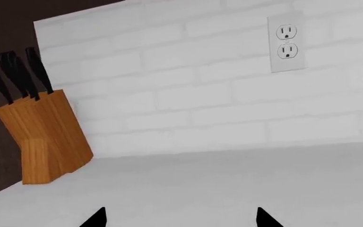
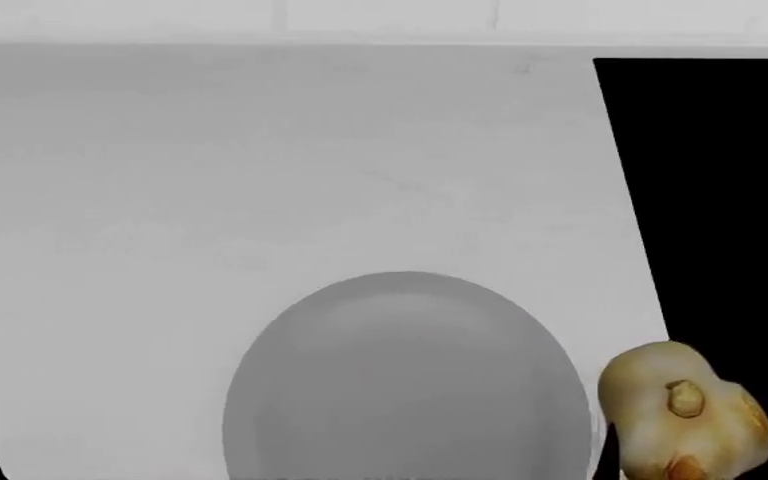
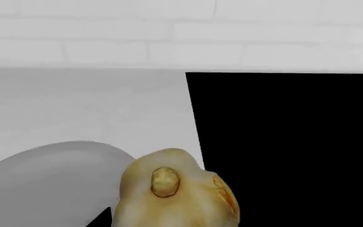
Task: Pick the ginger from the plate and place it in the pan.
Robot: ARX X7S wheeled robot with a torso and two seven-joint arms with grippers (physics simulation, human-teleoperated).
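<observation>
One ginger (image 2: 682, 411), one plate (image 2: 404, 385) are seen.
Ginger appears clamped in the right gripper (image 3: 168, 222), raised beside the plate; left gripper (image 1: 180, 218) is spread.

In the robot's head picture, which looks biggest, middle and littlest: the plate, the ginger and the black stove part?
1. Plate: fills the most picture, though its bottom is cut off.
2. Black stove part: close behind; it runs off the edge, so this order is unsure.
3. Ginger: smallest, even though it may sit nearer the camera.
</observation>
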